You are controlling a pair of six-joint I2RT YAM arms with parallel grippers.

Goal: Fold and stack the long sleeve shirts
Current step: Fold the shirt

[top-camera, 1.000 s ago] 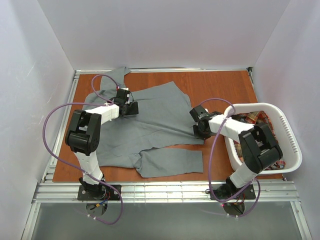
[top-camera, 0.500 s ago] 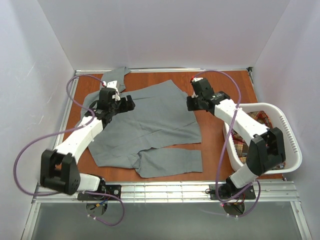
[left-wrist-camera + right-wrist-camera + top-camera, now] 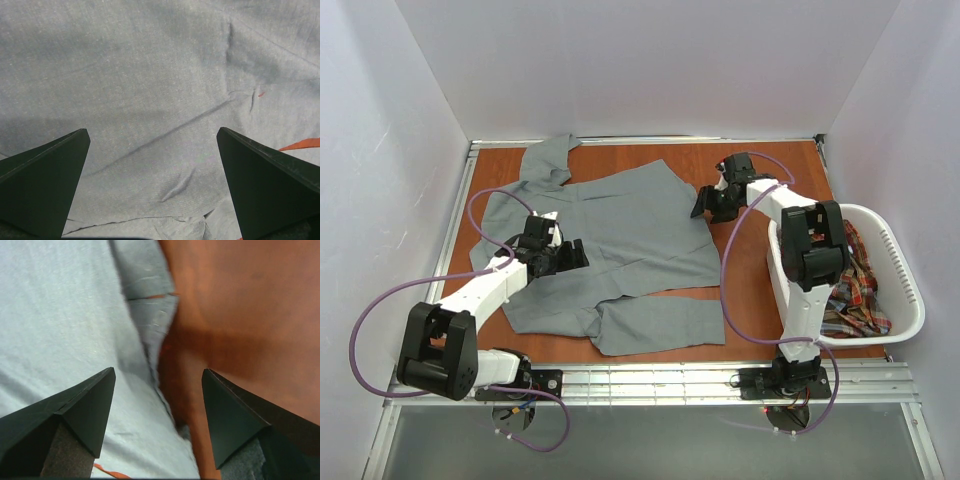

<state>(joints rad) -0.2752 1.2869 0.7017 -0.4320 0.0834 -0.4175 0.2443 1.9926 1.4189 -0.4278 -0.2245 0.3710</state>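
Note:
A plain grey long sleeve shirt [image 3: 630,235] lies spread flat on the orange-brown table [image 3: 760,290], with one sleeve folded along its near edge. My left gripper [image 3: 576,256] hovers open over the shirt's left half, and only grey cloth [image 3: 150,75] shows under its jaws [image 3: 153,131]. My right gripper [image 3: 706,206] stands open over the shirt's far right edge. Its jaws [image 3: 157,370] straddle the cloth's hem [image 3: 60,330] and bare table [image 3: 240,305], holding nothing. A plaid shirt [image 3: 860,285] lies crumpled in the basket.
A white slotted laundry basket [image 3: 912,300] stands at the right edge of the table, close beside the right arm. White walls close in the table on three sides. A metal rail [image 3: 650,382] runs along the near edge.
My right gripper has opened and swung from the shirt's near right edge to its far right edge. My left arm has drawn back from the collar area toward the near left.

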